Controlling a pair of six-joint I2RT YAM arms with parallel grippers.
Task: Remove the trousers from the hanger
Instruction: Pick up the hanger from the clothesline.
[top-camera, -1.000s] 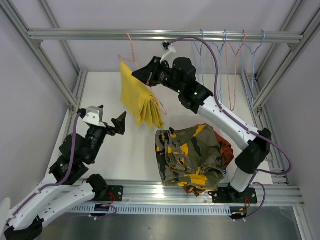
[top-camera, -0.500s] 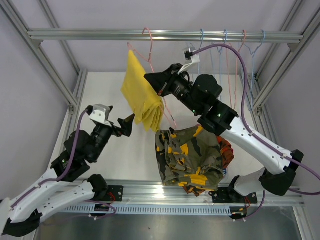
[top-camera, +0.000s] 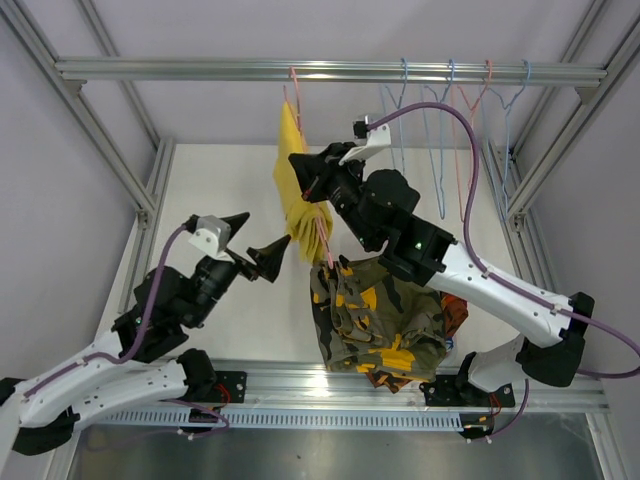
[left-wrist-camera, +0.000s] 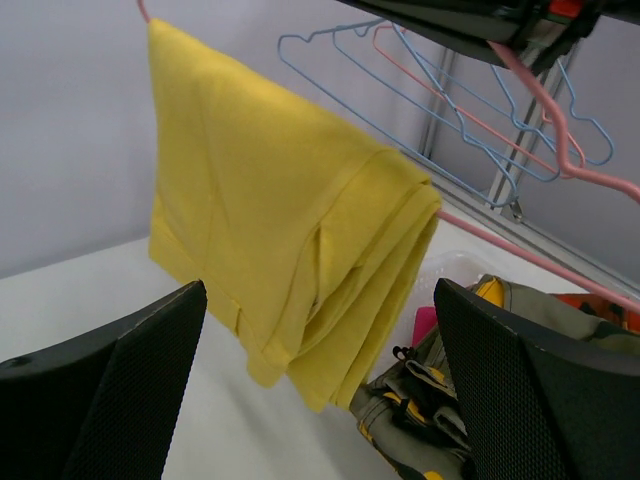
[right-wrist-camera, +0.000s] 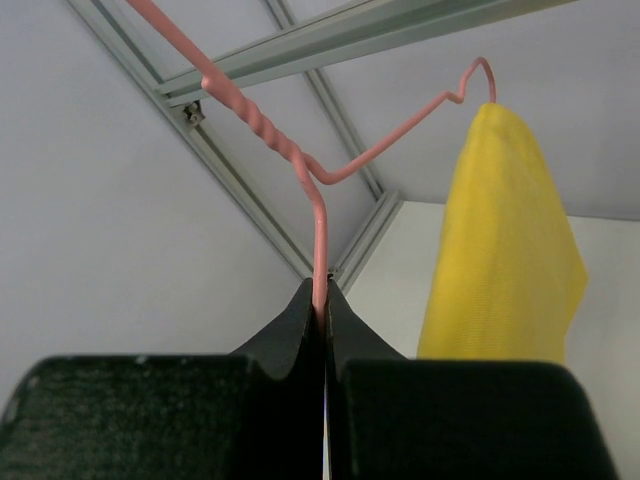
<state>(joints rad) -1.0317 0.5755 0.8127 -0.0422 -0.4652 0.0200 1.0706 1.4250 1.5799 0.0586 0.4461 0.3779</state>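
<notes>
Yellow trousers (top-camera: 297, 180) hang folded over the pink hanger (right-wrist-camera: 318, 215), edge-on in the top view and shifted toward 3 o'clock since half a second ago, at 12 o'clock of the camouflage heap. The right end effector (right-wrist-camera: 322, 300) is pinching the hanger's wire just below its twisted neck. The left end effector (top-camera: 257, 241), fingers spread wide, has advanced toward 3 o'clock and sits just beside the cloth's lower edge, at its 9 o'clock, apart from it. The white table (top-camera: 220, 190) carries olive-yellow camouflage trousers (top-camera: 385, 315) heaped over orange camouflage ones (top-camera: 455, 308). An aluminium rail (top-camera: 180, 70) crosses at 12 o'clock, bare wire hangers (top-camera: 450, 120) dangling toward 1 o'clock; pale walls surround.
</notes>
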